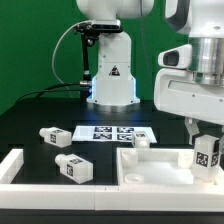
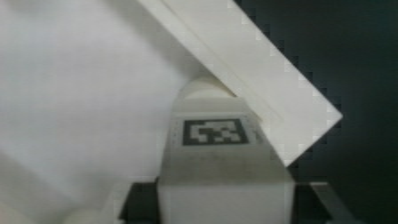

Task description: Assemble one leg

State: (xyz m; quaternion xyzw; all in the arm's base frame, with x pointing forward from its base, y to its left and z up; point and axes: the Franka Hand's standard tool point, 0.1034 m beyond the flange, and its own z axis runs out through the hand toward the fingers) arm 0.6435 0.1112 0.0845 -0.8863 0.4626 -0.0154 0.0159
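Observation:
My gripper [image 1: 206, 150] is shut on a leg [image 1: 207, 155], a white post with a black-and-white tag, and holds it at the exterior view's right, over the big flat white panel [image 1: 150, 165] with raised rims. In the wrist view the held leg [image 2: 215, 150] stands between the dark fingers [image 2: 146, 200], its tip close to the panel's rim [image 2: 267, 70]; I cannot tell whether it touches. Two more legs lie on the black table: one [image 1: 54, 135] at the exterior view's left, one [image 1: 72, 169] nearer the front. Another leg [image 1: 142, 141] lies by the panel's far edge.
The marker board [image 1: 113, 132] lies flat in the middle of the table. A white L-shaped rim [image 1: 22, 172] runs along the front at the exterior view's left. The robot's base [image 1: 110, 70] stands at the back before a green wall.

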